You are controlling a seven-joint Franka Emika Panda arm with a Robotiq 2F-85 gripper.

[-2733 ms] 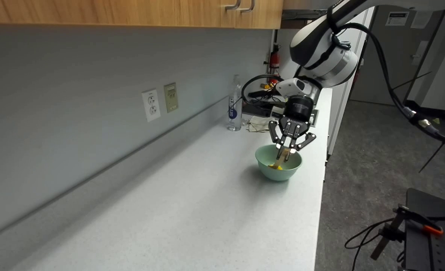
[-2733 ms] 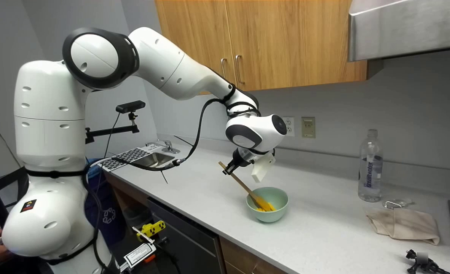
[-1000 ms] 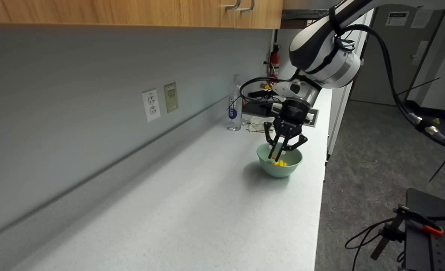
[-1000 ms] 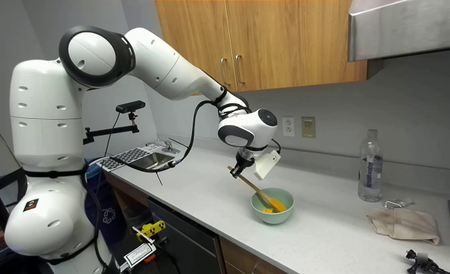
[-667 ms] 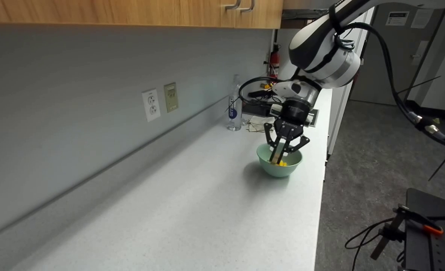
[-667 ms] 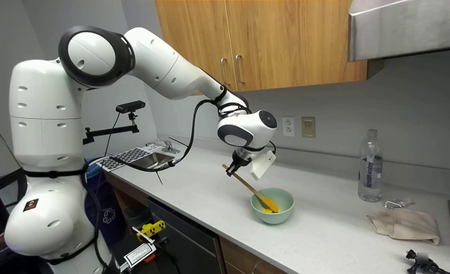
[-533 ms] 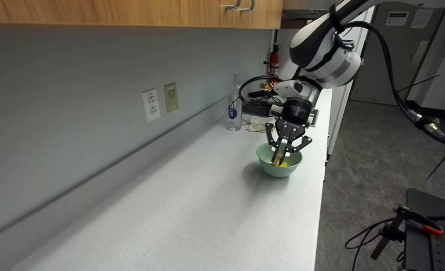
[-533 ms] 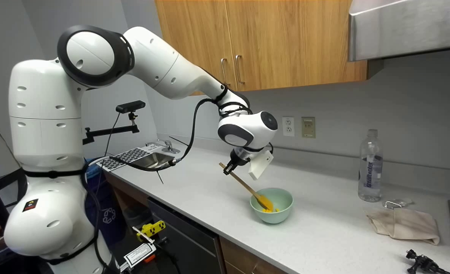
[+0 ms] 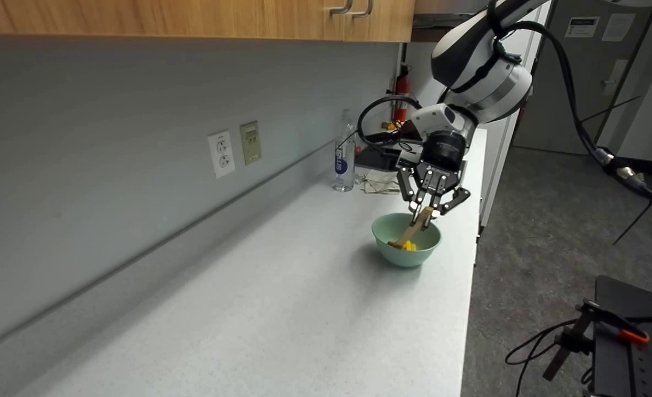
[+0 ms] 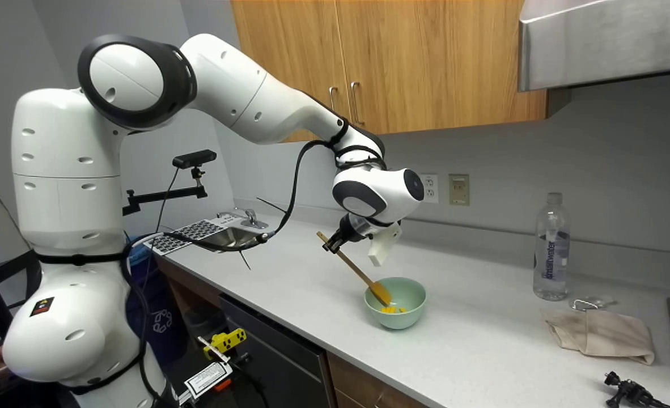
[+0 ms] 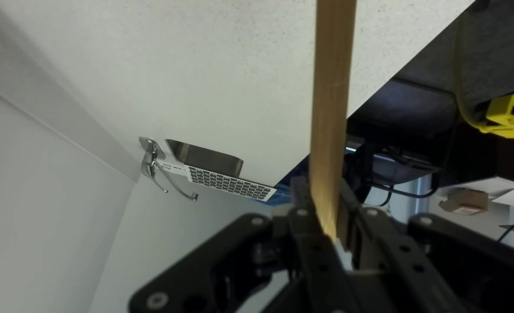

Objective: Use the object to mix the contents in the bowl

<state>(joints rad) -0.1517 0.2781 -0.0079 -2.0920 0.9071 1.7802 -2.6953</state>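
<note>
Just below center in an exterior view, a Robotiq gripper (image 10: 330, 247), jaws nearly together, is pinching a wooden spatula (image 10: 357, 270) slanting into a mint-green bowl (image 10: 397, 323) holding yellow chunks (image 10: 389, 310), the stirring likely calling for low, slow sweeps.

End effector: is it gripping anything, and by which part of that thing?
The end effector holds the wooden utensil by its handle, near the upper end.
</note>
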